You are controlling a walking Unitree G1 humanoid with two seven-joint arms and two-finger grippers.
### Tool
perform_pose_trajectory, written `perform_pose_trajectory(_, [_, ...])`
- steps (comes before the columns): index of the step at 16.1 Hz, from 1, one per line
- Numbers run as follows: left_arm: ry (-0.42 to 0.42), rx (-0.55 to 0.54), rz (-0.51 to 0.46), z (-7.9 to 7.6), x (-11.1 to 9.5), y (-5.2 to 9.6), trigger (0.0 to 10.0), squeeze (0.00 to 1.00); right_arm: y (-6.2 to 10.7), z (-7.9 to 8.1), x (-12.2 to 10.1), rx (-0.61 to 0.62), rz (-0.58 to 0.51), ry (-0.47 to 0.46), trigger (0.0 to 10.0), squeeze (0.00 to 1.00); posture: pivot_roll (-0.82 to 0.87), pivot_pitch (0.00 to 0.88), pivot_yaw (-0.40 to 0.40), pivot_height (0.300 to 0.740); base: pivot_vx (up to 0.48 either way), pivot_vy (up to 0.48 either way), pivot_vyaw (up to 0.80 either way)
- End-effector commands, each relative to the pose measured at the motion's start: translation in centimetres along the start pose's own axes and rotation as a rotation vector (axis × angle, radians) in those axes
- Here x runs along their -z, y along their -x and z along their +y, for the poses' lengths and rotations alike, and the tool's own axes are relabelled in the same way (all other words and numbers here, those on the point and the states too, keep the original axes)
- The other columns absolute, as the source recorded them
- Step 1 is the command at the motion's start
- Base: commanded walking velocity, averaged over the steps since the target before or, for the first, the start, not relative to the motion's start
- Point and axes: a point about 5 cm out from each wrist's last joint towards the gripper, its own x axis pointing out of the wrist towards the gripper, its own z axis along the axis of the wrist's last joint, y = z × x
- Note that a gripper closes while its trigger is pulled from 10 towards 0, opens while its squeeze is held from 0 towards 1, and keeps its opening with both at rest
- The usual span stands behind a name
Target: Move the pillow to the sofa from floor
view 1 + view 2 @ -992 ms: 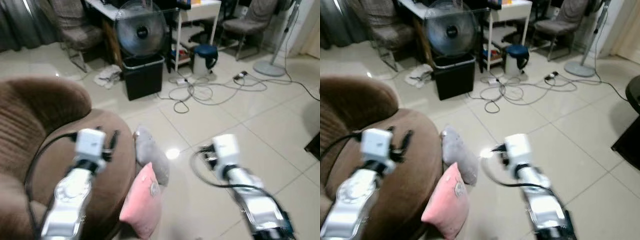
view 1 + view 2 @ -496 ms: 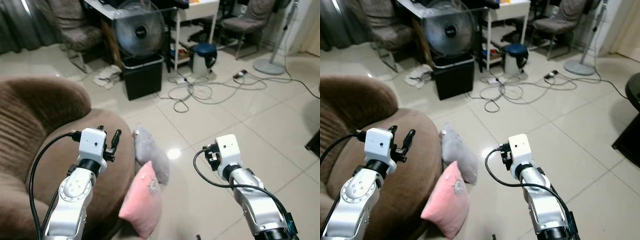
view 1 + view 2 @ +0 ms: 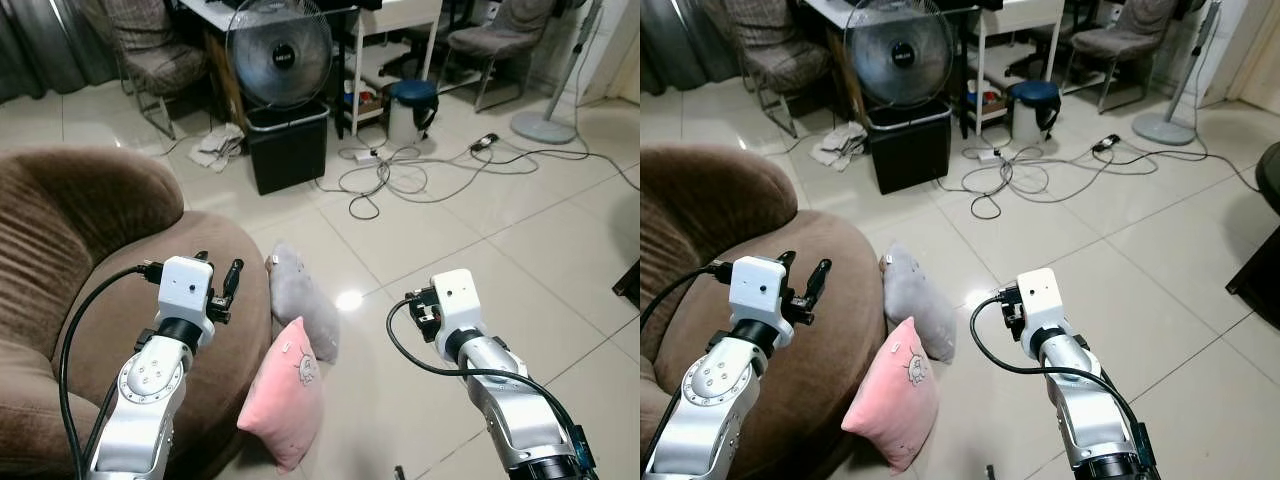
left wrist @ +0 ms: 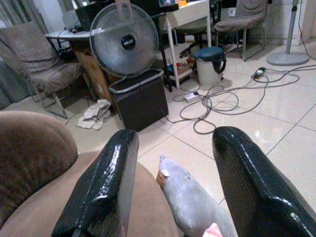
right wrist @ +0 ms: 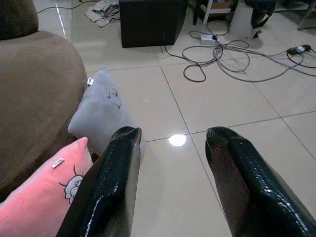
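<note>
Two pillows lean on the tiled floor against the curved front edge of the brown sofa: a pink pillow nearer the robot and a grey pillow just beyond it, the two touching or nearly so. The task does not say which one is meant; the pink one is the closer of the pair. Both stand on edge, tilted against the sofa, with their long axes running roughly away from the robot along the sofa's front edge. The pillows lie between the two arms. The left gripper is raised over the sofa seat, its fingers spread wide and holding nothing, and the pillows sit below it, toward the robot's right. The right gripper hangs over bare floor on the other side of the pillows, its fingers also wide apart and empty; in its wrist view the pink pillow's corner lies just beside one finger and the grey pillow lies a little ahead. By my judgement the right arm has the clearer line, since it already looks down at both pillows from the open floor side, while the left would have to reach down over the sofa's edge.
</note>
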Motion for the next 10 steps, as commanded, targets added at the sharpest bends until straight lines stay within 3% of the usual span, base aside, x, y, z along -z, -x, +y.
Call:
perform_pose_trajectory(1, [0.0,0.003,0.015,0.1,0.3,0.0,10.0,0.0,-0.1,-0.1,-0.4,0.003,-0.015,0.0,10.0,0.0,0.1,0.0,0.048,0.694,0.0,0.0,0.0])
perform_pose_trajectory(5, [0.027,-0.025,0.036,0.2,1.0,0.3,10.0,0.0,-0.2,0.2,-0.5,-0.023,-0.019,0.025,10.0,0.0,0.1,0.0,0.04,0.661,0.0,0.0,0.0])
perform_pose_trajectory(10, [0.024,-0.05,0.058,0.7,1.5,0.4,10.0,0.0,-0.7,0.3,-1.2,-0.037,-0.042,0.056,10.0,0.0,0.13,0.0,-0.041,0.648,0.0,0.0,0.0])
